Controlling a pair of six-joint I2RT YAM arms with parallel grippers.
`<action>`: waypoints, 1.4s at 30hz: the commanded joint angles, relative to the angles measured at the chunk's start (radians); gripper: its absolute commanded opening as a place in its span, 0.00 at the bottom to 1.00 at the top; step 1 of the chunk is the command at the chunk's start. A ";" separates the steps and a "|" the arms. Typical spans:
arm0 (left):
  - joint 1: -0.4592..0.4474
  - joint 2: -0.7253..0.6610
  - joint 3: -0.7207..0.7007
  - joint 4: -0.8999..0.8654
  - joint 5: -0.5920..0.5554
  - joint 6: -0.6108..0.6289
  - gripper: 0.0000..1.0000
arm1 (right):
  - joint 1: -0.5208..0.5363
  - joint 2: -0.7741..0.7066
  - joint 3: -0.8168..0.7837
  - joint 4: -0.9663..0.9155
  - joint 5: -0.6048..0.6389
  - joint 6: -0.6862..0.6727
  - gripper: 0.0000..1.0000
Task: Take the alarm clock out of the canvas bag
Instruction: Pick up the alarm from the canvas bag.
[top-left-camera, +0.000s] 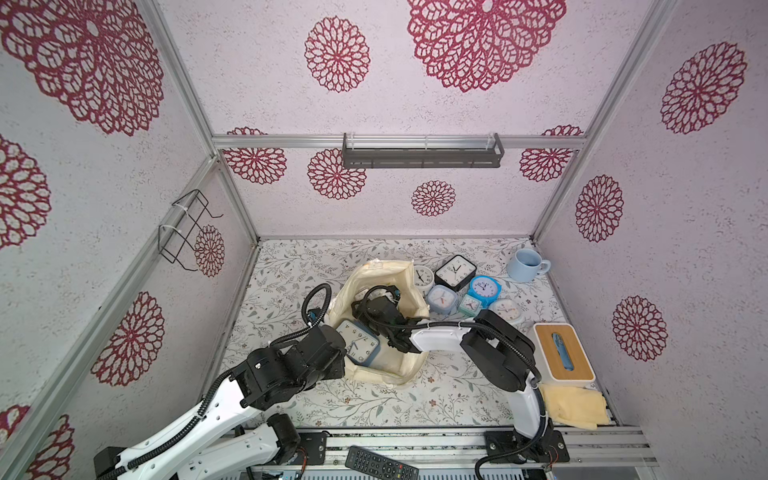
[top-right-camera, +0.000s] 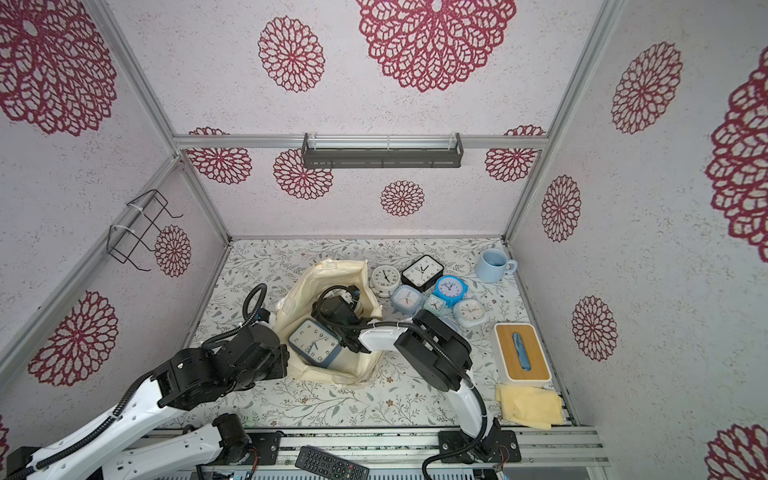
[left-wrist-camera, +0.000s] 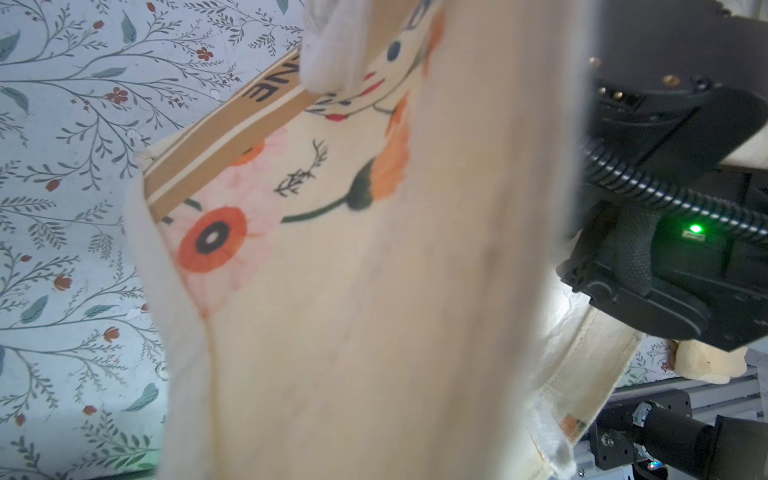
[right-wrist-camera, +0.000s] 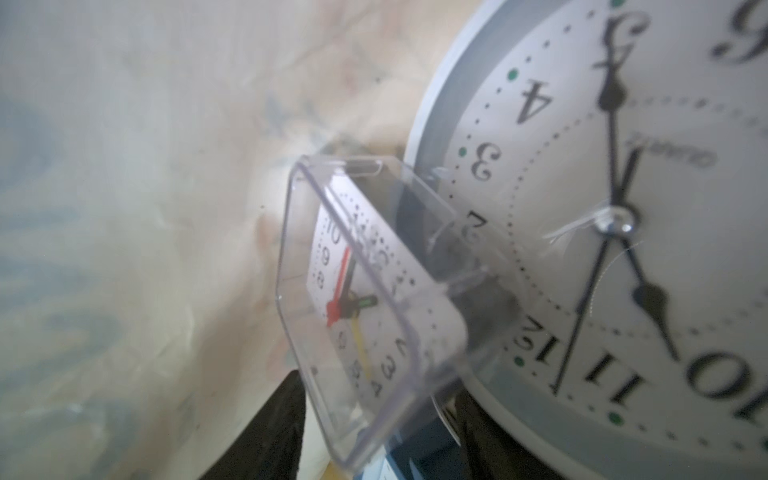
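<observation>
The cream canvas bag (top-left-camera: 376, 376) (top-right-camera: 328, 374) stands open in the middle of the table in both top views. Its printed side with the tan band (left-wrist-camera: 216, 153) fills the left wrist view. My left gripper (top-left-camera: 330, 353) sits at the bag's near-left rim, shut on the fabric, with its fingertips hidden. A big blue-grey square clock (top-left-camera: 357, 343) (right-wrist-camera: 623, 208) lies inside the bag. My right arm (top-left-camera: 382, 316) reaches into the bag. There my right gripper (right-wrist-camera: 374, 419) is part open around a small clear-cased alarm clock (right-wrist-camera: 365, 299), not yet holding it.
Several clocks (top-left-camera: 456, 272) lie on the table behind and to the right of the bag. A pale blue mug (top-left-camera: 525, 264) stands at the back right. A wood-lidded tissue box (top-left-camera: 563, 353) and a yellow cloth (top-left-camera: 573, 405) lie along the right edge. A remote (top-left-camera: 382, 463) rests at the front.
</observation>
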 joint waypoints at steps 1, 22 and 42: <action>-0.016 -0.027 0.018 -0.015 -0.042 0.001 0.00 | -0.038 -0.041 -0.037 0.075 0.087 -0.002 0.58; -0.016 0.049 0.143 -0.109 -0.039 -0.114 0.00 | -0.083 -0.156 -0.093 0.144 0.130 0.055 0.60; -0.021 0.035 0.180 -0.141 -0.058 -0.139 0.00 | -0.115 -0.111 -0.049 0.038 0.107 0.042 0.36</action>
